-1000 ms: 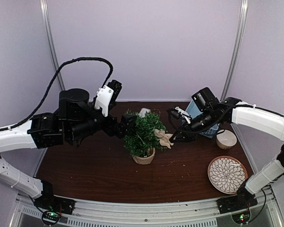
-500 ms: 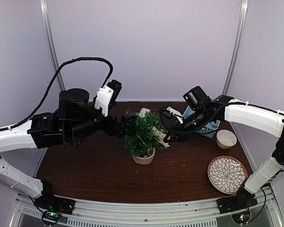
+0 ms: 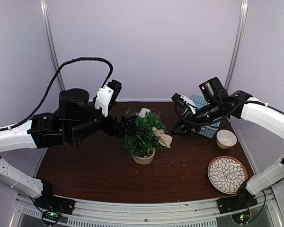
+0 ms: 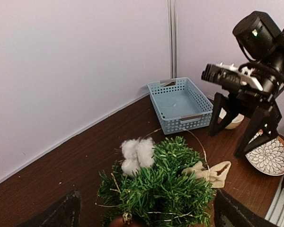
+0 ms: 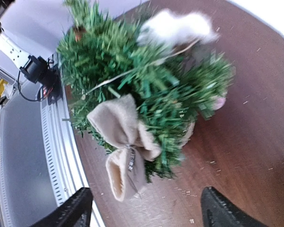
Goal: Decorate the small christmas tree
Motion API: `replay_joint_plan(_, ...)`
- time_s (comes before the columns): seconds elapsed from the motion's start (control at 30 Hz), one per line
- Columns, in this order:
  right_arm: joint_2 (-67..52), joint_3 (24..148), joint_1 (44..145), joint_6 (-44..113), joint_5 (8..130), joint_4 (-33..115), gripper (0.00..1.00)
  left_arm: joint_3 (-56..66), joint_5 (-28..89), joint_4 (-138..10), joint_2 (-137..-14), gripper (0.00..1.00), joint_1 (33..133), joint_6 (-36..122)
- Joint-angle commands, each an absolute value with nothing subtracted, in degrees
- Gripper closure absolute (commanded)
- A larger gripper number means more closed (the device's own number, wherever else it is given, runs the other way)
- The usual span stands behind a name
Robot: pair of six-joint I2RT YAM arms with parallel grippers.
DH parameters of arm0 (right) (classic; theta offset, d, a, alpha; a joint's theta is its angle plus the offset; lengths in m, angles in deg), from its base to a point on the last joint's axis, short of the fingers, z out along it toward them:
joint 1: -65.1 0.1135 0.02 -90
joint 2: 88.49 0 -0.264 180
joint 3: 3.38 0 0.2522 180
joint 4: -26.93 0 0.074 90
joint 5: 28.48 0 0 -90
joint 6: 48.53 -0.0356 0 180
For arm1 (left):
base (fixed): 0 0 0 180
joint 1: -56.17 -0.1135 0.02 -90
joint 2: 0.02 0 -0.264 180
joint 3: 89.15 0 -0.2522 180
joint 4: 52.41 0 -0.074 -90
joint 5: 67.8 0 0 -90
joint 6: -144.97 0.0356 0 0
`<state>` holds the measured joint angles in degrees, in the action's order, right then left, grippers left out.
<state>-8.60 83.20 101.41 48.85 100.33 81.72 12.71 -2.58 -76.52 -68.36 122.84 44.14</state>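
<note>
Bristling green small christmas tree (image 3: 141,135) (burlap bow (image 3: 163,138))

Left arm (image 3: 19,135) stretching in from left side, forearm lying roughly level, left pincer (image 3: 125,126) gaping fully wide, empty. Right arm (image 3: 265,116) arching in from right side, wrist tilting downward, right pincer (image 3: 180,124) hanging with jaws apart, gripping nothing.

Top view high, looking down, wrist views close on small christmas tree (image 4: 161,189), from opposite sides
</note>
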Motion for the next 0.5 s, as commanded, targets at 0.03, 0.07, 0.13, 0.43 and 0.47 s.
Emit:
replay_joint_plan(0.03,-13.8,81.2,94.1,45.5,100.0,77.3,0.15,13.6,-3.5,-73.3,-67.3,0.02,122.5,45.1)
replay_joint_plan(0.07,-13.8,81.1,92.3,44.3,99.4,76.1,0.15,13.7,-3.5,-73.3,-67.3,0.02,122.4,45.2)
replay_joint_plan(0.13,-12.7,81.4,87.9,41.8,96.7,73.1,0.18,13.8,-3.4,-73.1,-67.3,0.02,122.2,45.1)
replay_joint_plan(0.43,6.1,93.0,74.7,38.5,77.9,73.4,0.34,14.0,-3.8,-73.0,-66.9,0.03,121.7,45.3)
replay_joint_plan(0.47,8.8,94.9,73.7,38.5,77.7,73.4,0.35,14.1,-3.7,-72.9,-66.9,0.02,121.6,45.2)
